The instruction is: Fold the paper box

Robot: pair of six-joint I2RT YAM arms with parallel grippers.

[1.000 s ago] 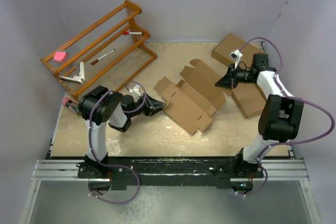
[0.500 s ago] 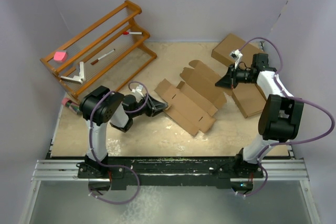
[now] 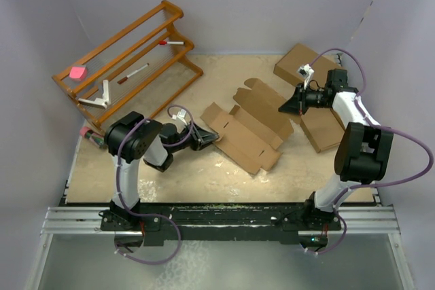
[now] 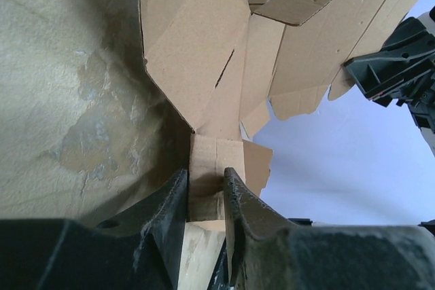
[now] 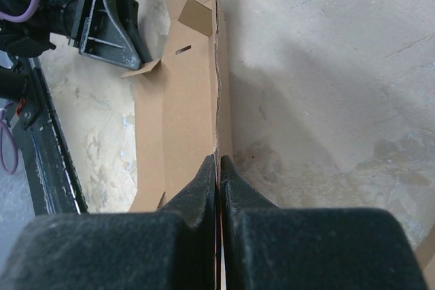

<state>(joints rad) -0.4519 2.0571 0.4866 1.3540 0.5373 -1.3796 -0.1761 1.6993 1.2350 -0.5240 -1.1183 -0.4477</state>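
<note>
**A:** Where was the paper box in the top view?

**B:** Opened out in the middle of the tabletop, a bit slantwise, with its right part held up off the table. The left claw was at its left corner and the right claw at its right edge, so the sheet ran straight from one claw to the other. Neither arm was really nearer, since both were already at it. The wooden rack sat well apart at the far left.

**A:** And the left wrist cam?

**B:** A small flap poked in between the fingers of the left claw. The gap was narrow and the flap pretty much filled it. I honestly couldn't tell if it was biting down or just bracketing the flap. The rest of the sheet rose ahead of the claw, and the other claw showed at the far side.

**A:** Right wrist?

**B:** The right claw was pressed together, pinching the sheet's thin edge. The paper box ran straight away from it toward the left claw.

**A:** So what did the next fold hang on?

**B:** My guess is that left flap. The box lay ahead of both claws, held at opposite ends, so a fold would have to go inward toward the middle.
</note>
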